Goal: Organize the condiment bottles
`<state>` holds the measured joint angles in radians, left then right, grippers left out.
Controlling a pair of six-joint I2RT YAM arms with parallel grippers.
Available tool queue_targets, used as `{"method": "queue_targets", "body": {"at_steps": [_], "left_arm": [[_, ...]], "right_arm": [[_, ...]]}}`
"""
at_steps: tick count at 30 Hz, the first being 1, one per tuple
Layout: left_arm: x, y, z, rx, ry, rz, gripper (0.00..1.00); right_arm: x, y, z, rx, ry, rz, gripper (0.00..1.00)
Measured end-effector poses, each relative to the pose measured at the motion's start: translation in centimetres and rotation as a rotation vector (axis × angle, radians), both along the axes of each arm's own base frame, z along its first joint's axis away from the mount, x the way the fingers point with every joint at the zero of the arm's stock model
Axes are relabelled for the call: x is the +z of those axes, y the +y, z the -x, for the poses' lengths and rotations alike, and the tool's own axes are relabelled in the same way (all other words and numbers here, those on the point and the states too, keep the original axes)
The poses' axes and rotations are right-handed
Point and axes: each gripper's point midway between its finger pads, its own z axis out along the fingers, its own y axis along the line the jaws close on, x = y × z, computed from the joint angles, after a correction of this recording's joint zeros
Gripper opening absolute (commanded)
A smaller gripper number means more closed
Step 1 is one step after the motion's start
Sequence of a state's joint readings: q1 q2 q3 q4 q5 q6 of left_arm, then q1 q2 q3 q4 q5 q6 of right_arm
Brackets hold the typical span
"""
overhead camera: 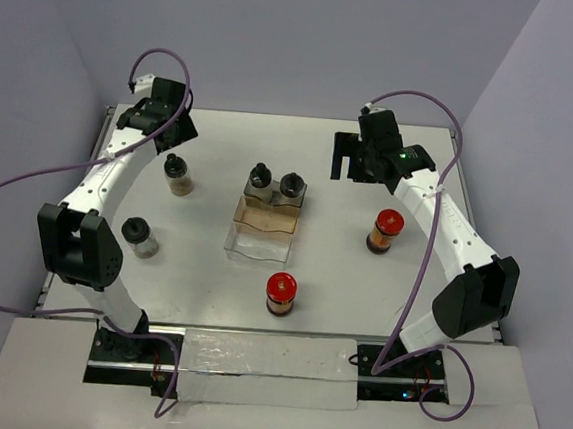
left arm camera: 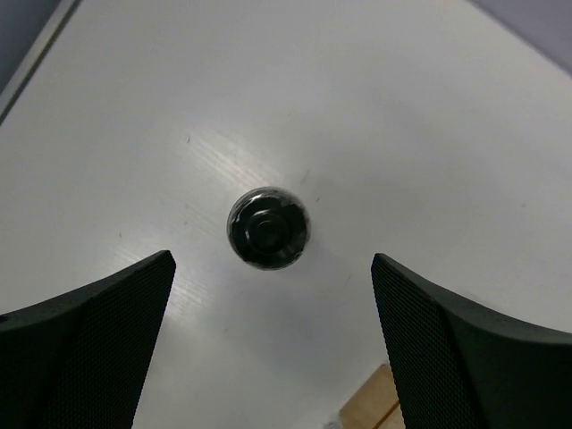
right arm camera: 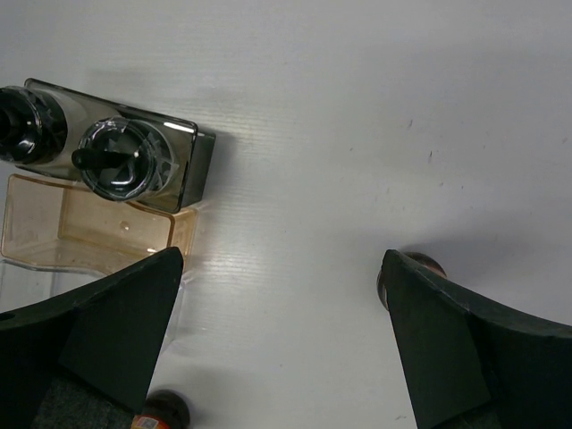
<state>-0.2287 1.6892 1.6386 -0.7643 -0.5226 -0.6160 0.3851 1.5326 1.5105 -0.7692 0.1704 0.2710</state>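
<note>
Left gripper (left arm camera: 273, 264): jaws spread wide, gripping nothing. Only the two black, fine-textured fingers (left arm camera: 98, 349) enter the wrist view, and the lower frame edge cuts them off. Between them, seen straight down, the hovered jar (left arm camera: 268, 226) shows only its round black cap; its contents are hidden. This jar stands left of the clear tray (overhead camera: 260, 234), well apart from it, with bare white table (overhead camera: 201, 277) on all sides. Right gripper (right arm camera: 282, 259): jaws spread, empty, over bare table to the right of the tray. Its right finger hides most of the right red-capped jar (overhead camera: 387, 228), which stands right of the tray. The near red-capped jar (overhead camera: 280, 294) stands on the near side of the tray, apart from it; the wrist view clips it at the bottom edge. The left tray jar (overhead camera: 260, 177) and right tray jar (overhead camera: 291, 185), both black-capped, stand side by side at the tray's far end. Whether that end is a separate compartment cannot be told. The rest of the tray is thin-walled and transparent, amber-tinted in the middle but colourless at the near end. The near-left jar (overhead camera: 139, 235), clear with a black cap, stands left of the tray's near end, well apart.
</note>
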Motion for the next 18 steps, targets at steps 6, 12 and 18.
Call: {"method": "queue_targets", "body": {"at_steps": [6,12,18], "left_arm": [[-3.4,0.2,0.4,0.037,0.077,0.030,0.99],[-6.5,1.2,-0.9,0.080,0.124,0.072,0.99],[-9.1,0.7,-1.2,0.069,0.181,0.090,0.99]], "right_arm": [[0.0,0.2,0.1,0.007,0.003,-0.007,1.00],[0.0,0.2,0.1,0.008,0.003,-0.008,1.00],[-0.3,0.3,0.0,0.011,0.011,-0.008,1.00]]}}
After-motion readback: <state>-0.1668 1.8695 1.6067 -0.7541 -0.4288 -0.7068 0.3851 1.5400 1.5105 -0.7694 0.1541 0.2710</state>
